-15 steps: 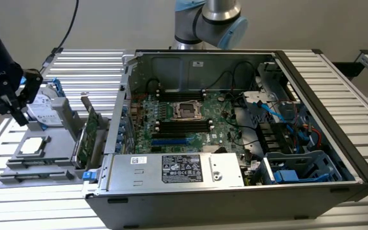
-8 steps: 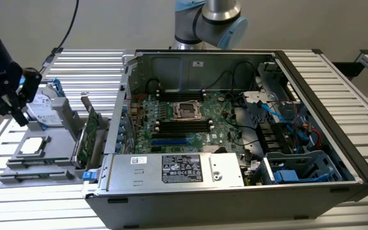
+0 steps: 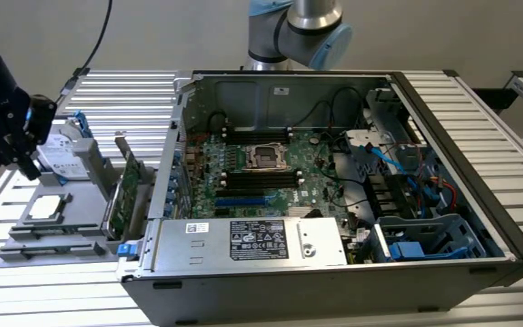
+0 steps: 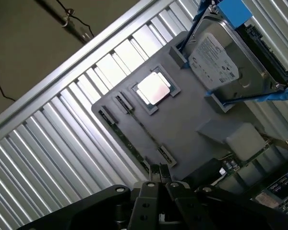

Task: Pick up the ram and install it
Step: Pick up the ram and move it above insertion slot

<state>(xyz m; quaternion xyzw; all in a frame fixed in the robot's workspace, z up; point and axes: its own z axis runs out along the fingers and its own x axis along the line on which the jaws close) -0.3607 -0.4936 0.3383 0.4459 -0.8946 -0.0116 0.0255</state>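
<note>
My gripper (image 3: 24,163) hangs at the exterior view's far left, above the grey parts holder (image 3: 80,225) that lies beside the open computer case. In the wrist view its fingers (image 4: 159,182) are pressed together with nothing between them. They hover over one end of the holder's two long slots. The ram (image 4: 126,140) stands on edge in one of those slots as a thin dark green strip between small clips. On the motherboard (image 3: 316,184) inside the case, black memory slots (image 3: 259,179) lie beside the processor socket (image 3: 266,155).
The holder also carries a silver hard drive (image 4: 216,62) with blue rails, a loose processor (image 4: 153,88) and an upright green expansion card (image 3: 127,194). The case walls (image 3: 462,163), a power supply (image 3: 252,242) and loose cables ring the motherboard. The slatted aluminium table (image 3: 125,88) runs underneath.
</note>
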